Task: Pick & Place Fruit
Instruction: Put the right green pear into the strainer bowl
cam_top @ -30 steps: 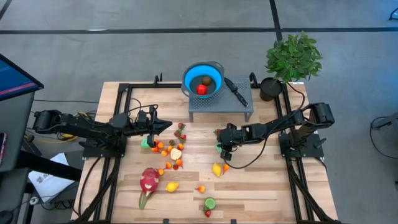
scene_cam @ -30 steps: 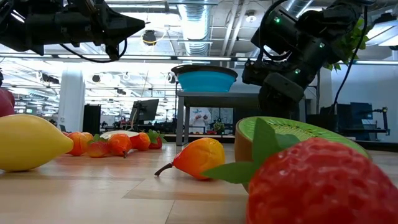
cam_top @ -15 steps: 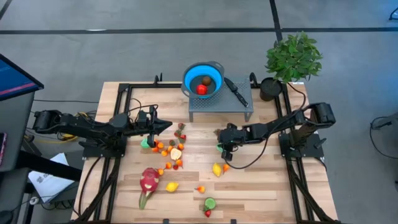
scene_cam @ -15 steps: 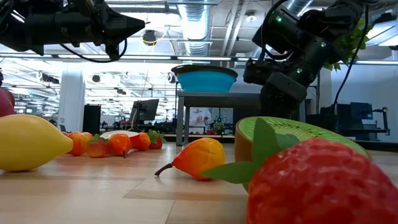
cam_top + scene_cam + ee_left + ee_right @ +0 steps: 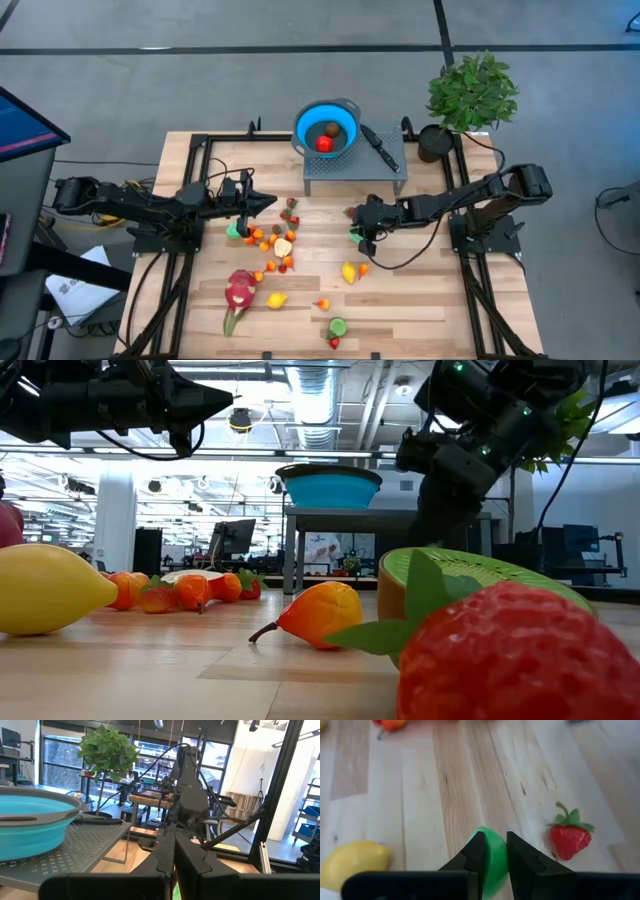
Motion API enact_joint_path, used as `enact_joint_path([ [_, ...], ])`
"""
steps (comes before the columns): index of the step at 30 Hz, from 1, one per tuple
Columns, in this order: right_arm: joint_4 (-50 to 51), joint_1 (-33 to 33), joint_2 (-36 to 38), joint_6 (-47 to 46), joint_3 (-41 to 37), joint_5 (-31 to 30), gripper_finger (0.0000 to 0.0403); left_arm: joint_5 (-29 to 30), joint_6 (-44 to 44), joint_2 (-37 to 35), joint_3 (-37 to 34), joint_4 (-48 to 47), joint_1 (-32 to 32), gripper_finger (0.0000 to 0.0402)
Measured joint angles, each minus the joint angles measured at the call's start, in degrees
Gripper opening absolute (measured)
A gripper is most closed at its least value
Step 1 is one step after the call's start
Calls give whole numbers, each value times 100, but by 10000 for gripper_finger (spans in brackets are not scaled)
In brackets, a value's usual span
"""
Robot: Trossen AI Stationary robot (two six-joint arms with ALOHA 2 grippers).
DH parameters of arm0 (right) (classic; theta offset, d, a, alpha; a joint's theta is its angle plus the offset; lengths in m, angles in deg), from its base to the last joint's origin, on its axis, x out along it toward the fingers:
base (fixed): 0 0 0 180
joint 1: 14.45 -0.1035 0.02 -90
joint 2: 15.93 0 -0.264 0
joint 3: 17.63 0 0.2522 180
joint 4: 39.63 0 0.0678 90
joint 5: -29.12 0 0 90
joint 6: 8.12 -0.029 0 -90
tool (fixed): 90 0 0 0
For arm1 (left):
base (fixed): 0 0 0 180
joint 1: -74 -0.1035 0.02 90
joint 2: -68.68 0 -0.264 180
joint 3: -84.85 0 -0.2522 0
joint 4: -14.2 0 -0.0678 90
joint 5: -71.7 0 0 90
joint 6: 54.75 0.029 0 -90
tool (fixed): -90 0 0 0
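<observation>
right claw (image 5: 494,851): clamped on green fruit (image 5: 492,860); strawberry (image 5: 569,839) just beside it
left claw (image 5: 272,201): closed, empty, above desk (image 5: 430,290)

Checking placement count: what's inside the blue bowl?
Blue bowl on the grey stand holds a red fruit and a brown one. Anything beneath them is hidden.

Robotics lab in an open industrial hall, wooden table (image 5: 400,300) sitting in a black metal frame (image 5: 200,140) on grey concrete floor (image 5: 150,80), bare ducts (image 5: 320,390) running overhead, monitors (image 5: 232,538) and benches (image 5: 150,797) standing behind, tall windows (image 5: 60,762) glowing.
</observation>
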Motion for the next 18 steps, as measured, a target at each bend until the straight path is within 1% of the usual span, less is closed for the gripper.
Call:
enact_joint_path([
  [7, 67, 0, 123, -1, 11, 2, 46, 4, 0, 0, 0, -2, -1, 1],
  [14, 453, -11, -83, -9, 28, 77, 47, 27, 0, 0, 0, -1, 0, 1],
  [16, 711, -11, -97, -13, 6, 107, 48, 26, 0, 0, 0, 0, 1, 1],
  [18, 665, -11, -119, -19, 20, 107, 48, 26, 0, 0, 0, -3, 0, 1],
])
